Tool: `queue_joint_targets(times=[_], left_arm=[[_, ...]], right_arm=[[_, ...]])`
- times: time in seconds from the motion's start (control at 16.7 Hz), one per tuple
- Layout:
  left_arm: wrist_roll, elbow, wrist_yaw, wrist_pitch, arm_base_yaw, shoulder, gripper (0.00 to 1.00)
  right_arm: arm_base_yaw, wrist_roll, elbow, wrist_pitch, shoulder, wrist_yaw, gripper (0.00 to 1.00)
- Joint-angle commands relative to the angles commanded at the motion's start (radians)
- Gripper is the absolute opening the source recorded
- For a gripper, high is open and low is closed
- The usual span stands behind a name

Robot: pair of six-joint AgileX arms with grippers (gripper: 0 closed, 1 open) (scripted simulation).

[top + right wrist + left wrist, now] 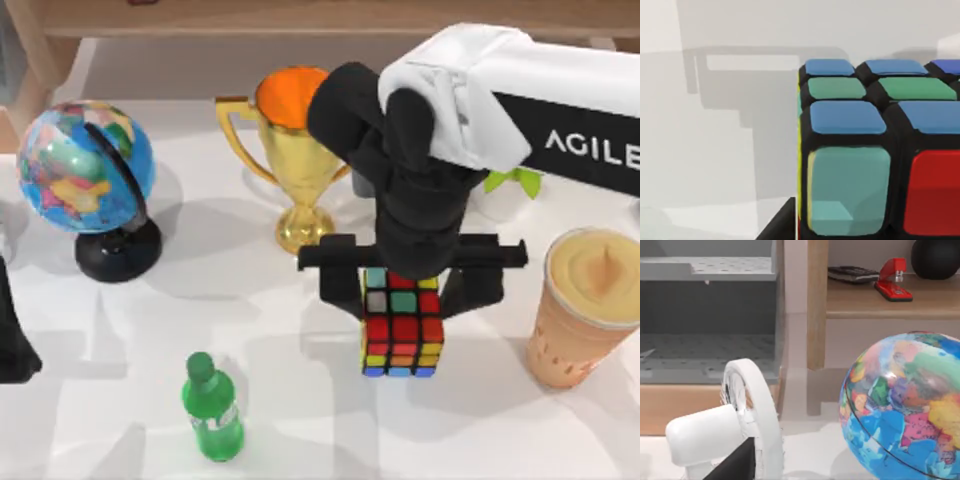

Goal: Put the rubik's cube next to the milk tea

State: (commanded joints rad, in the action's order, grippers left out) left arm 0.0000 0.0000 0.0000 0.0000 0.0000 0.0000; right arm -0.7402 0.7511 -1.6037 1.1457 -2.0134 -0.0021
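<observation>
1. The left hand (12, 340) sits parked at the worktop's left edge; I cannot tell its finger state.
2. A globe (87, 167), green bottle (212, 407) and gold trophy (290, 150) stand left of centre.
3. The right hand (404, 285) pinches the rubik's cube (402, 335) mid-worktop.
4. The milk tea (588, 305) stands near the cube, at the right edge.

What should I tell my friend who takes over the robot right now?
Right gripper: down over the rubik's cube at mid-table, one finger on each side; whether it is gripping cannot be told.
Left arm: parked at the table's left edge.
Milk tea: upright at the right edge, a gap away from the cube.
Done: arm reached the cube.
Left: set the cube beside the milk tea and let go.
</observation>
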Motion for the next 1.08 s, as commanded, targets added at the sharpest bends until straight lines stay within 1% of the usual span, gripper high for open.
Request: queue_joint_targets(times=[0.6, 1.08], left_arm=[[0.000, 0.000, 0.000, 0.000, 0.000, 0.000, 1.00], [0.000, 0.000, 0.000, 0.000, 0.000, 0.000, 1.00]], right_arm=[[-0.009, 0.003, 0.004, -0.049, 0.017, -0.010, 0.00], [0.005, 0.000, 0.054, -0.063, -0.014, 0.002, 0.00]])
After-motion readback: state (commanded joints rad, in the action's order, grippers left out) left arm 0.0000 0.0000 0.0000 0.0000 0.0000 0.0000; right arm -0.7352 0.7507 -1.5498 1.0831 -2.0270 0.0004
